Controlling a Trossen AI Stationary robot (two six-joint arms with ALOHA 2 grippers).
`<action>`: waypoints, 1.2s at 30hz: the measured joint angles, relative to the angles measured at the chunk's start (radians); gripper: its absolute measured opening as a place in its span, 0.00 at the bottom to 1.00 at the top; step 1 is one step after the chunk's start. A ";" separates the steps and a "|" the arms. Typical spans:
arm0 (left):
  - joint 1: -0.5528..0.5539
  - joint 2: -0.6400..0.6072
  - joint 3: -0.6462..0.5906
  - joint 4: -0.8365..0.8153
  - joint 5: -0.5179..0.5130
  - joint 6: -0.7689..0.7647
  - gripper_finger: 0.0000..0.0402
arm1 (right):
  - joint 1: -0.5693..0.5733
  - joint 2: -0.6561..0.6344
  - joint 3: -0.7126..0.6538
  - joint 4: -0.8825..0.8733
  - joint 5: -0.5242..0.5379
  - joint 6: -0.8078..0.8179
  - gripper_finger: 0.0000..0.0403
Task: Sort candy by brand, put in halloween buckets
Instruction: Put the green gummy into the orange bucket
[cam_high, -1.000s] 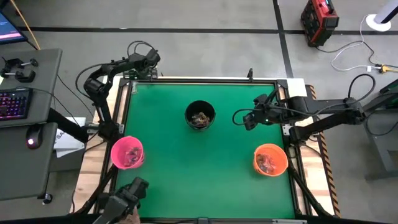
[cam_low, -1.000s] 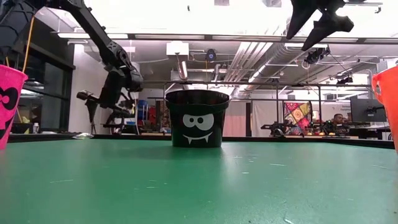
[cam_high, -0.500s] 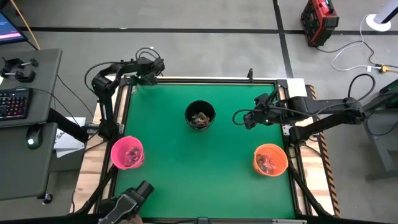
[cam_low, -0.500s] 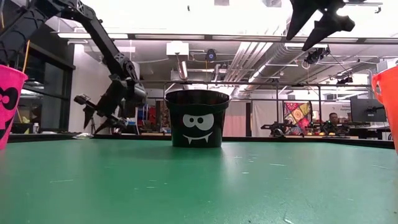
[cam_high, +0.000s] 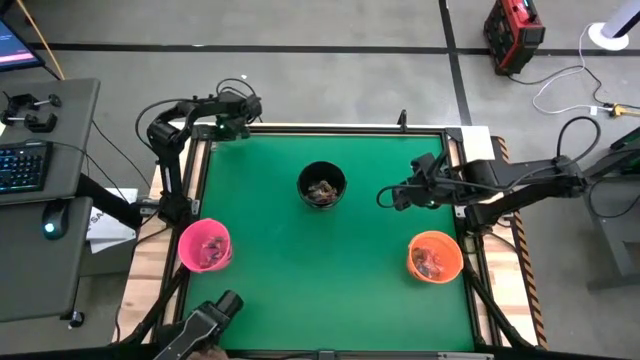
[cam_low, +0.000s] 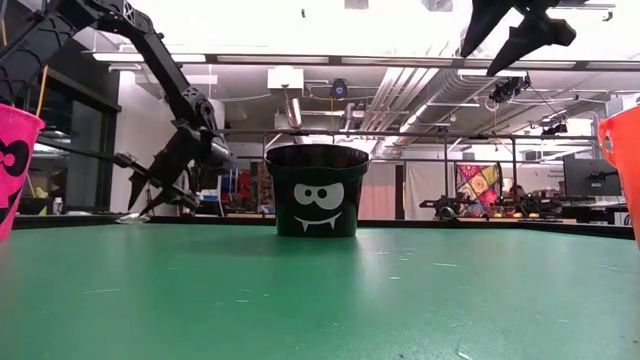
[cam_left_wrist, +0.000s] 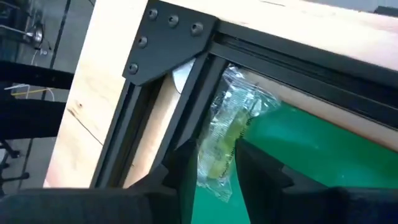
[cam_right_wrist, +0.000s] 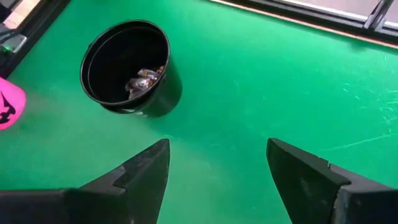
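Note:
A candy (cam_left_wrist: 225, 140) in a clear, yellow-green wrapper lies at the table's far left corner, against the black frame rail. My left gripper (cam_left_wrist: 214, 163) (cam_high: 215, 131) reaches down to it and has closed in on it. My right gripper (cam_right_wrist: 217, 163) (cam_high: 385, 197) hangs open above the mat, right of the black bucket (cam_high: 322, 185), holding nothing. The pink bucket (cam_high: 205, 246) stands at the left edge and the orange bucket (cam_high: 435, 256) at the right. All three hold candy. My left gripper has the candy's near end (cam_left_wrist: 214, 168) between its two fingers, one on each side of the crinkly wrapper. The fingers slant down toward the far left corner. The wrapper's far end (cam_left_wrist: 239, 93) sticks out past the fingertips and rests on the rail and mat edge.
A black corner bracket (cam_left_wrist: 168, 37) and the wooden table frame (cam_left_wrist: 99, 93) close in the corner around the candy. Open green mat (cam_high: 330, 270) lies between the three buckets. A desk with keyboard and mouse (cam_high: 30, 170) stands left of the table.
My left gripper has come down and gone left toward the table's far left corner, ending low over the mat edge at the candy.

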 joint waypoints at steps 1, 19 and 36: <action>0.000 0.000 0.000 0.000 0.003 0.013 0.24 | 0.006 0.000 0.000 0.001 0.006 0.000 0.65; 0.006 0.181 0.186 -0.183 -0.021 0.131 0.23 | 0.046 0.000 0.000 0.001 0.003 0.076 0.65; 0.080 0.171 0.194 -0.130 0.217 0.349 0.01 | 0.076 0.000 0.000 -0.041 0.007 0.079 0.65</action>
